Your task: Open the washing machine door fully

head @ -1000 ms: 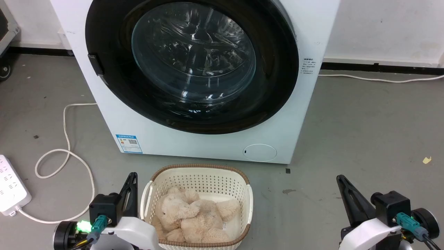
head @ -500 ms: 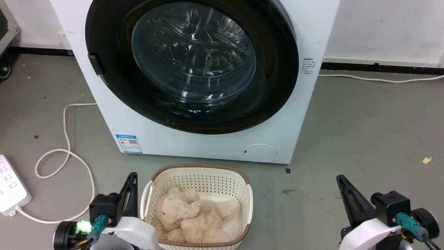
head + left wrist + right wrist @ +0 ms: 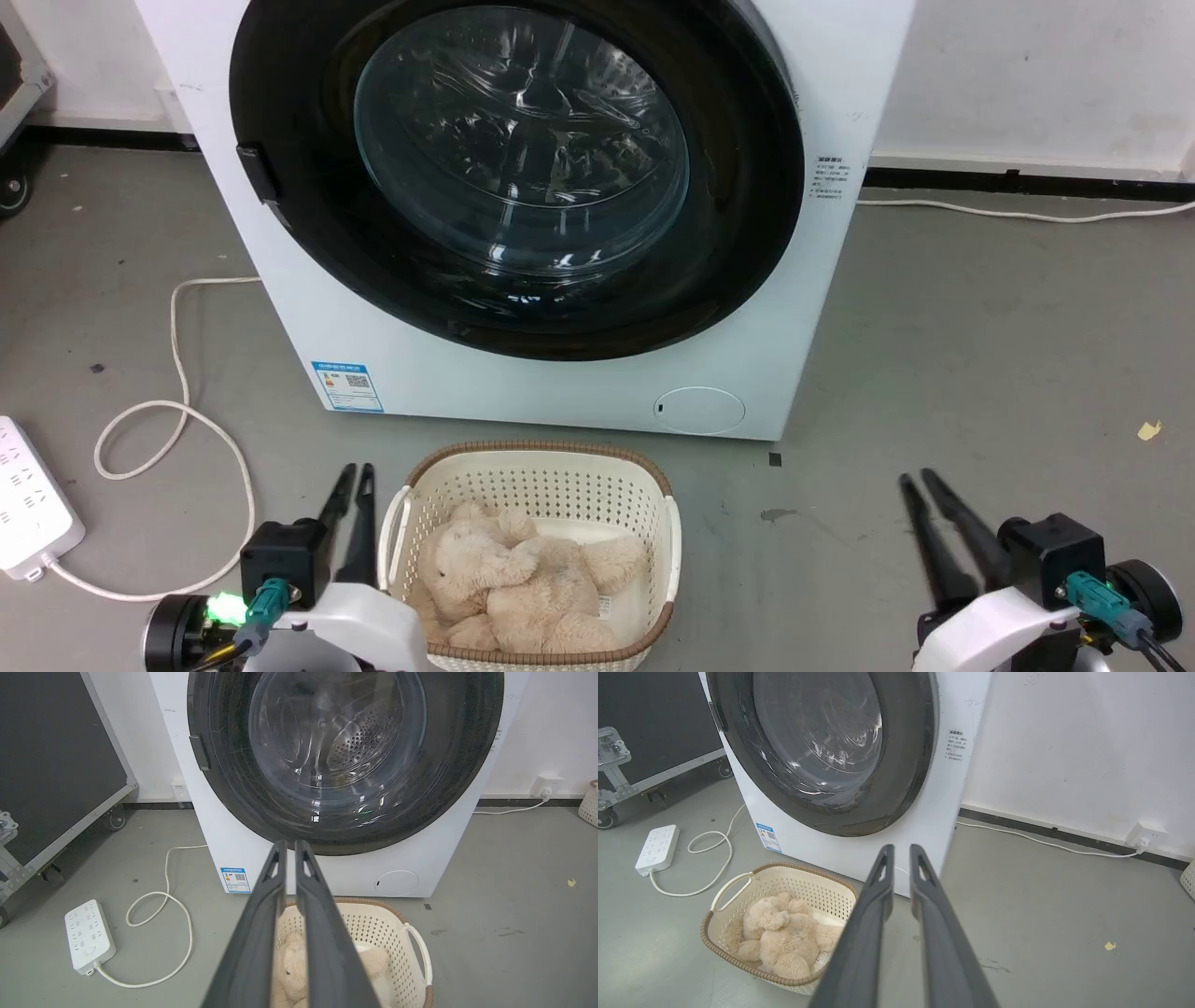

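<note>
Washing machine (image 3: 560,392): a white front-loader stood on the grey floor (image 3: 980,373) against the white wall, facing the robot.
Washing machine door (image 3: 747,187): the round glossy black door lay flat against the machine's front, shut, filling most of its upper part; a small dark tab (image 3: 257,173) sat on its left edge in the head view.
Door window (image 3: 523,140): a bulging clear glass bowl sat at the door's centre.
Drum (image 3: 359,746): perforated steel showed through the glass; whether anything lay in it could not be told.
Wheeled case (image 3: 56,765): a dark, metal-edged case stood at the machine's left side, by the wall.
Laundry basket (image 3: 541,448): the cream perforated basket with a brown rim stood on the floor just in front of the machine, below the door.
Basket contents: one beige plush toy (image 3: 523,579) lay curled inside, covering most of the bottom.
Left gripper (image 3: 358,469): it hung low, just left of the basket; the fingers were released, a thin slit between them, grasping nothing.
Right gripper (image 3: 916,476): it hung well to the right of the basket over bare floor; the fingers were released, slightly parted, grasping nothing.
Power strip (image 3: 28,509): the white strip lay on the floor at far left, its cable (image 3: 177,373) looping toward the machine.
Round flap (image 3: 699,410): it sat low on the machine's front, right of centre.
Blue label (image 3: 347,386): it was stuck low on the front's left.
</note>
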`<state>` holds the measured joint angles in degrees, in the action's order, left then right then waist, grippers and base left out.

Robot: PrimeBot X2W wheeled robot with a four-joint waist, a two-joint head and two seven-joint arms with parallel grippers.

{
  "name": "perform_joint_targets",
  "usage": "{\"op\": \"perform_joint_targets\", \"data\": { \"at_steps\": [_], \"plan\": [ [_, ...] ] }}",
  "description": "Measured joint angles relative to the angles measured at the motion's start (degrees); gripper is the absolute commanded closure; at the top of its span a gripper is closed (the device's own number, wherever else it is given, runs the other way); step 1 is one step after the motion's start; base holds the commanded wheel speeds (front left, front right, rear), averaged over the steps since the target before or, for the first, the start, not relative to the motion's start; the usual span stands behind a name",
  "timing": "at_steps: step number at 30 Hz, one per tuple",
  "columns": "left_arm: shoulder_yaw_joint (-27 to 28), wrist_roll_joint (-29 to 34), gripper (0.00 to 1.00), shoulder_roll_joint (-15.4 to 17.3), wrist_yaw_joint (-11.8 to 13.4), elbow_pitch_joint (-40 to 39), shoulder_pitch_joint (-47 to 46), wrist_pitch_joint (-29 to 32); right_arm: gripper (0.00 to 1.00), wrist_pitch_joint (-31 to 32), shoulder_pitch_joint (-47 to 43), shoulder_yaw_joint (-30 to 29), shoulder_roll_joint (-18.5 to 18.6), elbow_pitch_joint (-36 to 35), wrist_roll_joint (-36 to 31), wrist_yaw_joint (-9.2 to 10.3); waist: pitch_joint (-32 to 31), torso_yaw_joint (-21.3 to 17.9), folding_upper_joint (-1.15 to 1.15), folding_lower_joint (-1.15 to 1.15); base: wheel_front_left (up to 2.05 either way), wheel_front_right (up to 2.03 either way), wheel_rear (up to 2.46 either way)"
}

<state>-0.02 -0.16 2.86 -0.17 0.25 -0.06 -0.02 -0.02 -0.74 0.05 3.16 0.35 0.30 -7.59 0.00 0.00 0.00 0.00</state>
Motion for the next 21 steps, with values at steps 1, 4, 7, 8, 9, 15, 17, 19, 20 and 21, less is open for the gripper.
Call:
{"op": "perform_joint_targets", "data": {
  "at_steps": [1, 4, 7, 8, 9, 15, 17, 19, 20, 21],
  "plan": [
    [0.0, 0.0, 0.0, 0.0, 0.0, 0.0, 0.0, 0.0, 0.0, 0.0, 0.0, 0.0, 0.0, 0.0, 0.0, 0.0, 0.0, 0.0, 0.0, 0.0, 0.0, 0.0, 0.0],
    [-0.1, 0.0, 0.0, 0.0, 0.0, 0.0, 0.0, 0.0, 0.0, 0.0, 0.0, 0.0, 0.0, 0.0, 0.0, 0.0, 0.0, 0.0, 0.0, 0.0, 0.0, 0.0, 0.0],
    [-0.3, 0.0, 0.0, 0.0, 0.0, 0.0, 0.0, -0.1, 0.0, -0.1, 0.0, 0.0, 0.0, 0.0, 0.2, 0.0, 0.0, 0.0, 0.0, 0.0, 0.0, 0.0, 0.0],
    [-0.3, 0.0, 0.0, 0.0, 0.0, 0.0, 0.0, -0.1, 0.0, -0.1, 0.0, 0.0, 0.0, 0.0, 0.2, 0.0, 0.0, 0.0, 0.0, 0.0, 0.0, 0.0, 0.0],
    [-0.5, 0.0, 0.0, 0.0, 0.1, 0.0, 0.0, -0.2, 0.0, -0.2, 0.0, 0.0, 0.0, 0.0, 0.2, 0.0, 0.1, 0.0, 0.0, 0.0, 0.0, 0.0, 0.0],
    [-1.0, 0.0, 0.0, 0.0, 0.3, 0.0, 0.0, -1.0, 0.0, -0.9, 0.0, -0.1, 0.0, -0.1, 0.3, 0.0, 0.5, 0.0, 0.0, 0.0, 0.0, 0.0, 0.0],
    [-1.2, 0.0, 0.0, 0.0, 0.5, -0.1, 0.0, -1.1, 0.0, -1.2, 0.0, -0.1, 0.0, -0.2, 0.3, 0.0, 0.7, 0.0, 0.0, 0.0, 0.0, 0.0, 0.0],
    [-1.3, 0.0, 0.0, 0.0, 0.6, -0.1, 0.0, -1.5, 0.0, -1.4, 0.0, -0.1, 0.0, -0.3, 0.3, 0.0, 1.0, 0.1, 0.0, 0.0, 0.0, 0.0, 0.0],
    [-1.4, 0.0, 0.0, 0.0, 0.6, -0.2, 0.0, -1.6, 0.0, -1.6, 0.0, -0.1, 0.1, -0.4, 0.3, 0.0, 1.2, 0.1, 0.0, 0.0, 0.0, 0.0, 0.0],
    [-1.5, 0.0, 0.0, 0.0, 0.7, -0.3, 0.0, -1.6, 0.0, -1.7, 0.0, -0.1, 0.1, -0.5, 0.3, 0.0, 1.4, 0.2, 0.0, 0.0, 0.0, 0.0, 0.0]
  ]
}}
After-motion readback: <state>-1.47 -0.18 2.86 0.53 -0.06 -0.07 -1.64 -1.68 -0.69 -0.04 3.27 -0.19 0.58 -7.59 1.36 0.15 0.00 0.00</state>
